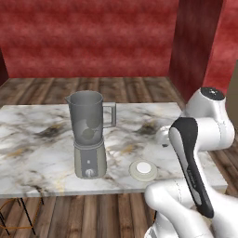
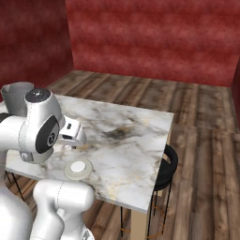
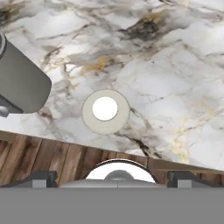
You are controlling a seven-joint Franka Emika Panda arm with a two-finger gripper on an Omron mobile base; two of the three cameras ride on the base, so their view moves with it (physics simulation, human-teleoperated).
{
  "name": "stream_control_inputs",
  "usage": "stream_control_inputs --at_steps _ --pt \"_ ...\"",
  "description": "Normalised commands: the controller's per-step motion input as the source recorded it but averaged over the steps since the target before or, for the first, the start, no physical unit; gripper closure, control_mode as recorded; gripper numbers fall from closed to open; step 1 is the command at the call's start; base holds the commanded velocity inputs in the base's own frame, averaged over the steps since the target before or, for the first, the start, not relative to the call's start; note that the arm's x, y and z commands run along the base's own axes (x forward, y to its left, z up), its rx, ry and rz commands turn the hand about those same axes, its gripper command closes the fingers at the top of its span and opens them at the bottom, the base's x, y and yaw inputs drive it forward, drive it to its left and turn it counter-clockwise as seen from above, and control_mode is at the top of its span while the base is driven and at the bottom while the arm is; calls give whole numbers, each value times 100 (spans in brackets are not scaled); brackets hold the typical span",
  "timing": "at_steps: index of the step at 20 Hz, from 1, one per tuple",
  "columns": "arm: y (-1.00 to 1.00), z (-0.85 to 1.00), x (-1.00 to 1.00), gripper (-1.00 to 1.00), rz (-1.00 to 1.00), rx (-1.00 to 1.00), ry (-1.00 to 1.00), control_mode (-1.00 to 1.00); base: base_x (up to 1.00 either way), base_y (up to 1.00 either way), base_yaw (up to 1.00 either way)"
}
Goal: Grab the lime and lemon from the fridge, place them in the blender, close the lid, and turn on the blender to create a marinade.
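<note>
One blender [image 1: 90, 137] and one lid [image 1: 143, 170] on counter [image 1: 42, 153], lid right of blender. Tool [image 3: 112, 178] spread apart, empty.

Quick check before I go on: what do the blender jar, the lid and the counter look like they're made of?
Blender jar: smoky see-through plastic or glass, since the inside shows through its wall. Lid: matte off-white disc with a brighter white centre, probably plastic. Counter: polished marble look, white with grey and gold veins, though it is only rendered.

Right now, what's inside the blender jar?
Through the smoky blender jar, a roundish pale shape shows low inside, unidentifiable. The mouth is open; the lid lies beside it on the marble counter.
</note>
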Motion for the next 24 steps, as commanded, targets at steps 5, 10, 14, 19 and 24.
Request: stream_control_inputs --at_steps 5,10,14,19,24 --pt "5 -66 21 -100 0 -1 16 -100 0 0 0" --pt "0 -62 15 -100 0 0 1 -100 0 0 0" --pt "3 -51 20 -100 0 0 0 -100 0 0 0" --pt "8 -36 29 -100 0 0 0 -100 0 0 0" --pt "9 -27 29 -100 0 -1 2 -100 0 0 0"
